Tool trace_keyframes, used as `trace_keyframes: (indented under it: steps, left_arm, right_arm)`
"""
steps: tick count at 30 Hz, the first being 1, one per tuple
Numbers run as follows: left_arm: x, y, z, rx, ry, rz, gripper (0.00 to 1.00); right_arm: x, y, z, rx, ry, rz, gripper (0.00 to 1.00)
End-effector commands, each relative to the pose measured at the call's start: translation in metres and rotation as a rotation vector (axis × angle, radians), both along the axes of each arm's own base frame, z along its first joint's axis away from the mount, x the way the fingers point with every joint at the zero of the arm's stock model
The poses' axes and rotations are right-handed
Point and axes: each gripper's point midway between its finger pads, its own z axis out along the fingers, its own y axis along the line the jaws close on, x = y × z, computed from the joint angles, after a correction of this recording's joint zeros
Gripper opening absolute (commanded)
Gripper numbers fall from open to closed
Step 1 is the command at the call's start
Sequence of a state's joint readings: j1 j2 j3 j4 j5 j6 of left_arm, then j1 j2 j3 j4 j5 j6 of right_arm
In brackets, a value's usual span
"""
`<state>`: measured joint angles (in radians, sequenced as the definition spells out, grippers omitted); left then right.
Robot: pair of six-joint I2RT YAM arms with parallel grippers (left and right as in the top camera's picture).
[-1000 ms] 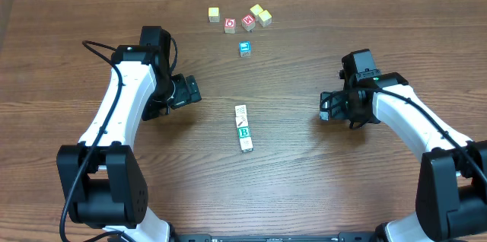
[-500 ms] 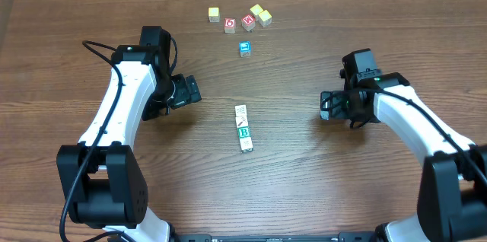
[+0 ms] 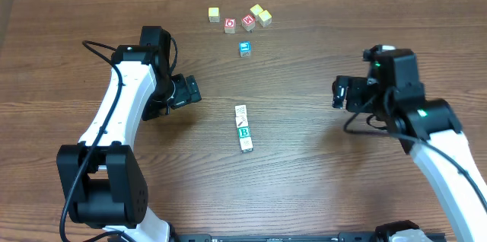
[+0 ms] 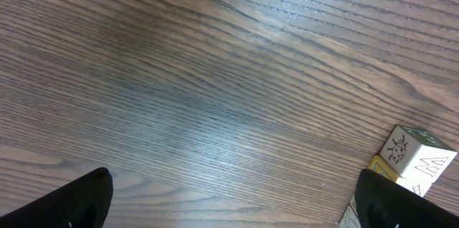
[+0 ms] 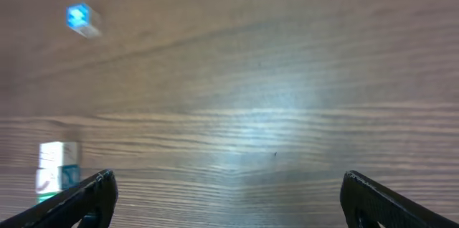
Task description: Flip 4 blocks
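The blocks [image 3: 243, 128] lie touching in a short line at the table's middle, pale cream, one showing a green letter B [image 3: 243, 132]. My left gripper [image 3: 190, 90] hangs open to their upper left, apart from them. In the left wrist view its fingertips [image 4: 80, 201] frame bare wood, and the line's end cube [image 4: 412, 153] shows a bug drawing at the lower right. My right gripper [image 3: 338, 91] stands open, well right of the line. The right wrist view is blurred, with the blocks [image 5: 57, 167] at the left edge outside the open gripper [image 5: 229, 203].
A cluster at the back holds three yellowish cubes [image 3: 214, 14] [image 3: 261, 14] and two red-faced cubes [image 3: 230, 25] [image 3: 248, 22]. A blue-faced cube [image 3: 244, 48] sits just in front of them, also visible as a blue blur [image 5: 79, 17]. Cardboard walls edge the table's back.
My right arm has risen and swung back toward the right, its gripper still open. The left arm and the blocks have not moved.
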<state>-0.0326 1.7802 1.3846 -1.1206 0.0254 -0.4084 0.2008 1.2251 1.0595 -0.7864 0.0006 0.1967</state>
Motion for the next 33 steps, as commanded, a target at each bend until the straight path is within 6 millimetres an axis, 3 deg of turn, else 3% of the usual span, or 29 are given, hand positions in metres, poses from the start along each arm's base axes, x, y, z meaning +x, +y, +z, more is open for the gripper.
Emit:
trace_keyframes:
  steps: [1,11,14,19,26,33]
  left_arm:
    - [0.004,-0.001,0.005,0.0,-0.02,-0.021,1.0]
    - [0.004,-0.001,0.005,0.0,-0.02,-0.021,1.0]
    - [0.004,-0.001,0.005,0.0,-0.021,-0.021,1.0]
    - [0.004,-0.001,0.005,0.0,-0.02,-0.021,1.0]
    - [0.004,-0.001,0.005,0.0,-0.02,-0.021,1.0]
    - [0.004,-0.001,0.005,0.0,-0.02,-0.021,1.0]
  right_arm:
    - [-0.005,-0.001,0.033,0.011,-0.101,0.012,1.0]
    - [-0.039,-0.008,0.096,0.052,-0.304,0.011,1.0]
    - [-0.064,-0.013,0.132,0.079,-0.445,0.01,1.0]
    - [-0.099,-0.02,0.153,0.104,-0.571,0.01,1.0]
    - [-0.137,-0.028,0.156,0.127,-0.689,0.008,1.0]
    - [-0.155,-0.031,0.131,0.135,-0.726,0.008,1.0]
